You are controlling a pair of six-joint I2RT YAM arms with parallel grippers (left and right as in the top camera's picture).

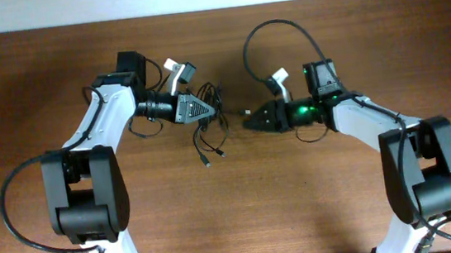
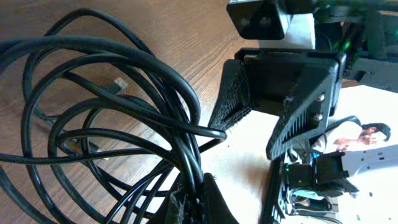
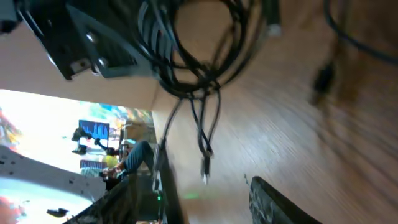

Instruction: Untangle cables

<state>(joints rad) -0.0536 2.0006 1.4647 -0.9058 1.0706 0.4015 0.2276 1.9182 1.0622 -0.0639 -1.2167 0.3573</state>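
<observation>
Tangle of cables (image 1: pixel 209 118) over the middle of the bench (image 1: pixel 242 216).
Pinched in the closed left end effector (image 1: pixel 210 108), loose plug ends trailing toward the near side; just beside, right end effector (image 1: pixel 246 123) parted, gripping nothing.

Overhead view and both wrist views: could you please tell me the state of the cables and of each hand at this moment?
cables: tangled in one bundle of loops, plug ends trailing loose.
left hand: shut on the cables.
right hand: open, fingers apart at the edge of the bundle, gripping nothing.
</observation>
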